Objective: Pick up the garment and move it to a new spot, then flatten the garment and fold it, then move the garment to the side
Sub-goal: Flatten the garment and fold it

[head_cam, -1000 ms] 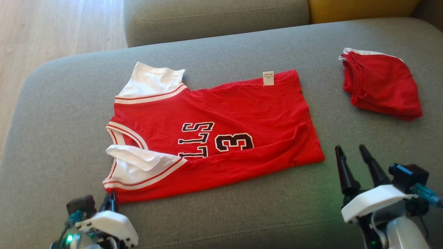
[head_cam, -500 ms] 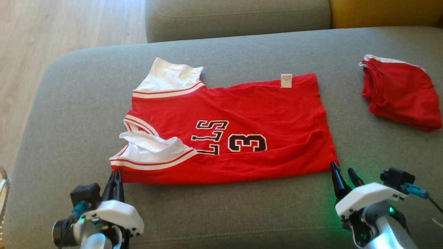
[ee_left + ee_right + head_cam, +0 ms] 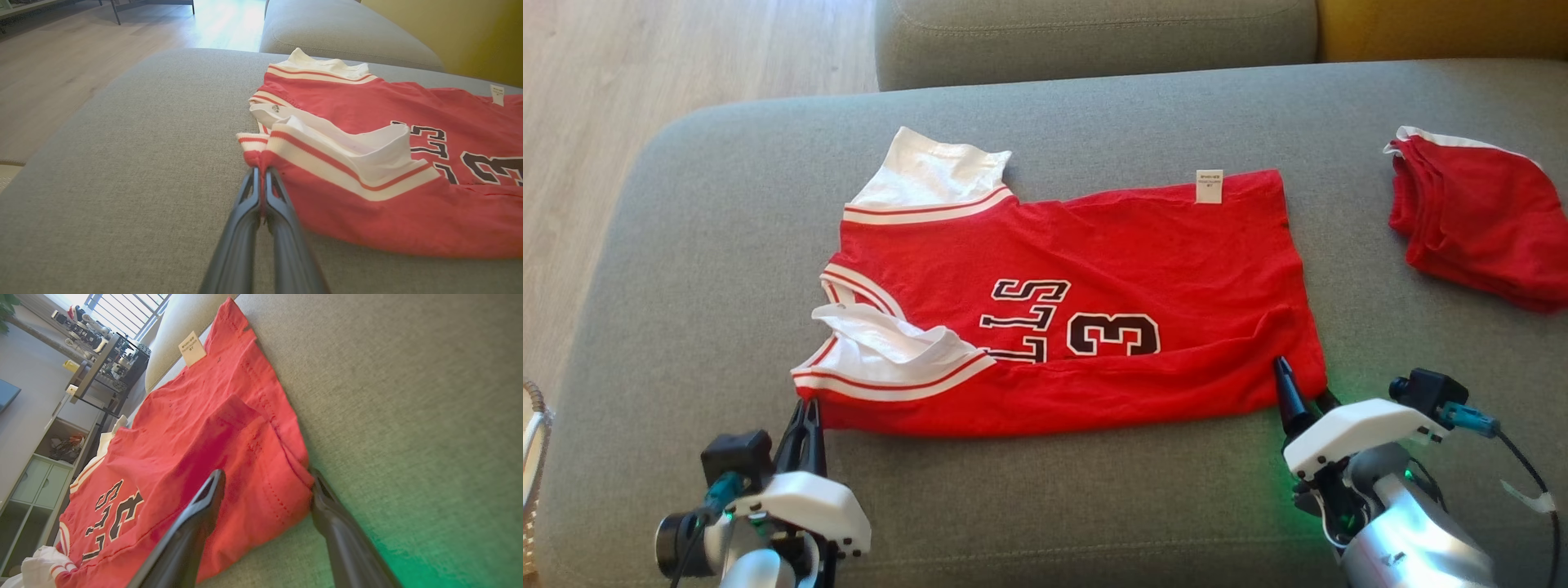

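Note:
The garment (image 3: 1078, 269), a red jersey with white striped sleeves and black lettering, lies partly folded on the grey sofa seat (image 3: 1094, 490). My left gripper (image 3: 809, 406) is shut on its near-left corner, just below the sleeve. In the left wrist view the two fingers press together with red cloth pinched at the tips of the left gripper (image 3: 260, 171), beside the garment (image 3: 367, 163). My right gripper (image 3: 1305, 384) stands open at the near-right hem corner. In the right wrist view the right gripper (image 3: 267, 475) straddles that corner of the garment (image 3: 196, 433), one finger over the cloth and one on the seat.
A second red folded garment (image 3: 1470, 220) lies at the far right of the seat. A grey backrest (image 3: 1094, 33) and a yellow cushion (image 3: 1445, 24) bound the far side. Wooden floor (image 3: 645, 65) lies beyond the left edge, with a basket rim (image 3: 533, 457) at lower left.
The head camera has shifted. My right gripper has moved in from the bare seat to the garment's near-right corner, still open. The left gripper stays shut on the near-left corner.

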Controlling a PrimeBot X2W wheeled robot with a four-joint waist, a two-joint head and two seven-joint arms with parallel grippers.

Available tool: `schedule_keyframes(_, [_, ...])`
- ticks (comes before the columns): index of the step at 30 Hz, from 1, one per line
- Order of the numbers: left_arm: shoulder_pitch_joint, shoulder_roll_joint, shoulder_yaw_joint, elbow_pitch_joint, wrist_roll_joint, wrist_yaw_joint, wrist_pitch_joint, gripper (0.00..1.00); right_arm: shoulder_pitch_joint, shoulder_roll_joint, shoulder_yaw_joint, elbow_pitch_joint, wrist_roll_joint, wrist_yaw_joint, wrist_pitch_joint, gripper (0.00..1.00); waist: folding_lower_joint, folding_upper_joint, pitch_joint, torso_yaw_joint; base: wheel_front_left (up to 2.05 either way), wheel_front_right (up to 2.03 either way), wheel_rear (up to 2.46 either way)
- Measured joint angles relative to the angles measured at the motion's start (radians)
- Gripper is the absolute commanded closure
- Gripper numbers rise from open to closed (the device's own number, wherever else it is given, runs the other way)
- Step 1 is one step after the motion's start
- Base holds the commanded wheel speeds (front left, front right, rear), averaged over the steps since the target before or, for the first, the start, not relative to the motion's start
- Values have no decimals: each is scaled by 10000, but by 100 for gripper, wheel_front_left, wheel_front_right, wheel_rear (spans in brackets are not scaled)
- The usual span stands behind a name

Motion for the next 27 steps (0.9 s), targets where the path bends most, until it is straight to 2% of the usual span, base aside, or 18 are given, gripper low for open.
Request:
schedule_keyframes(1, [0,0,-2,0,0,0,0,100,-31,0,123,96,107,0,-36,0,0,0,-5,1,0,0,0])
schedule_keyframes(2, [0,2,-4,0,0,0,0,100,-75,-2,230,194,196,0,-69,7,0,0,-8,3,0,0,0])
schedule_keyframes(3, [0,2,-4,0,0,0,0,100,-142,-6,326,305,272,0,-98,56,0,0,-12,5,0,0,0])
schedule_keyframes(4, [0,2,-6,0,0,0,0,100,-201,-21,443,405,324,0,-102,91,0,0,-16,4,0,0,0])
schedule_keyframes(5, [0,4,-8,2,0,2,0,100,-257,-29,537,514,330,0,-102,100,0,0,-23,0,0,0,0])
schedule_keyframes(10, [18,84,-12,12,4,15,0,100,-355,-17,487,848,215,0,-102,100,0,0,-126,-73,0,0,0])
schedule_keyframes(19, [555,165,-75,242,2,17,0,100,-285,8,-570,817,-500,0,-100,100,-1,0,-542,-229,0,0,0])
schedule_keyframes(27, [976,316,-309,290,4,4,15,100,466,35,-1080,602,-848,2,-100,100,-1,0,-756,-397,0,0,0])
